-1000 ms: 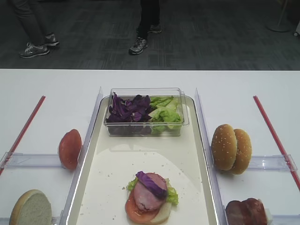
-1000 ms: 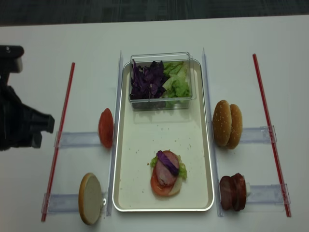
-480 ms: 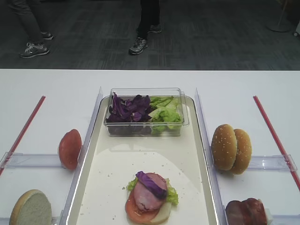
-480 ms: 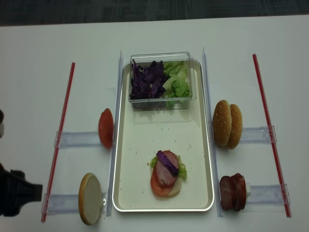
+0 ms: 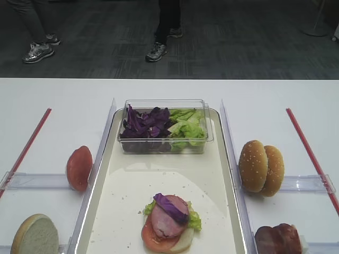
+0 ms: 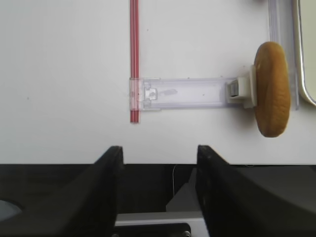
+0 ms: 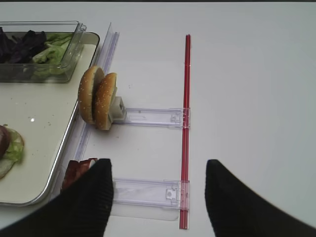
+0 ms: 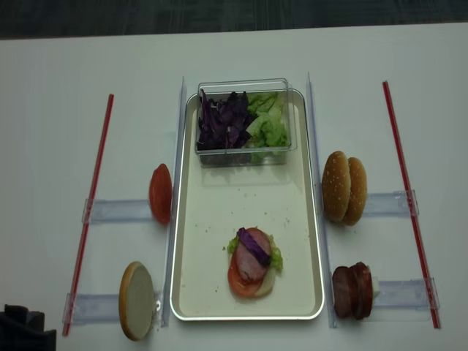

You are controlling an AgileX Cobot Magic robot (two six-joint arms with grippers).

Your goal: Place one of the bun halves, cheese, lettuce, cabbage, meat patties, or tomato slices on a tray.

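Both sets of fingers stand part open and grasp nothing. My left gripper (image 6: 158, 163) hangs over the table's (image 8: 44, 66) near edge, short of the pale bun half (image 6: 271, 89); my right gripper (image 7: 158, 197) hovers short of the two dark patties (image 8: 353, 290). I count one tray (image 8: 197, 292), one clear box (image 8: 245, 150) of cabbage (image 8: 223, 121) and lettuce (image 8: 269, 124), two seeded bun halves (image 8: 346, 187) upright at right, one tomato slice (image 8: 160, 193) at left. On the tray sits one stack (image 8: 252, 262): bun, tomato, lettuce, pink meat, with a purple cabbage shred (image 8: 252, 245) on top.
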